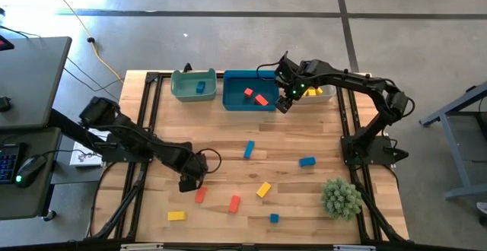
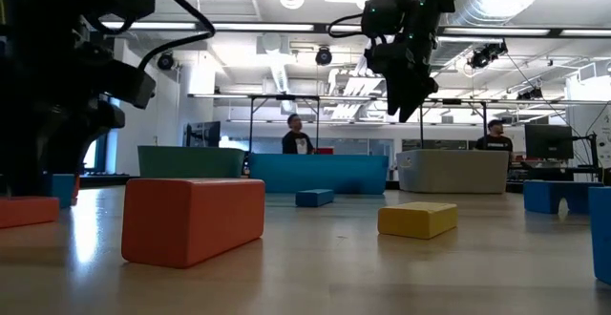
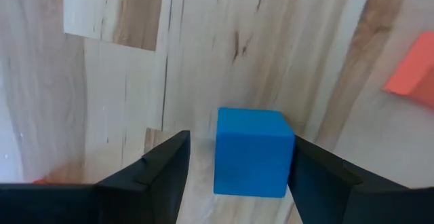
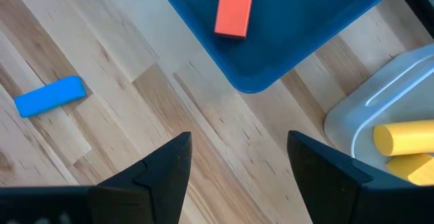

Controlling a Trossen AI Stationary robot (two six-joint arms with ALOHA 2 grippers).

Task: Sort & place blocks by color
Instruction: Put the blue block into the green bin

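My left gripper [image 1: 190,182] is low over the table's near-left part, open. In the left wrist view [image 3: 241,142] its fingers stand on either side of a small blue cube [image 3: 252,153] that rests on the wood. My right gripper [image 1: 283,105] hangs open and empty above the table by the blue bin's near right corner [image 4: 254,81]. Loose blocks on the table: a red one [image 1: 200,195] beside the left gripper, another red [image 1: 234,203], two yellow [image 1: 264,189] [image 1: 176,215], a blue bar [image 1: 249,150], and two more blue blocks [image 1: 307,161] [image 1: 274,217]. My left gripper comes down on the blue cube from above with the jaws apart. One finger [image 3: 319,176] stands right against the cube's side [image 3: 288,156], and I cannot tell whether it touches. The other finger is clear of it. The cube sits flat on the table.
Three bins line the far edge: teal [image 1: 183,90] holding a blue block, blue [image 1: 232,99] holding two red blocks, grey-white [image 1: 323,97] holding yellow blocks. A spiky green plant [image 1: 340,198] stands at the near right. People show in the room beyond.
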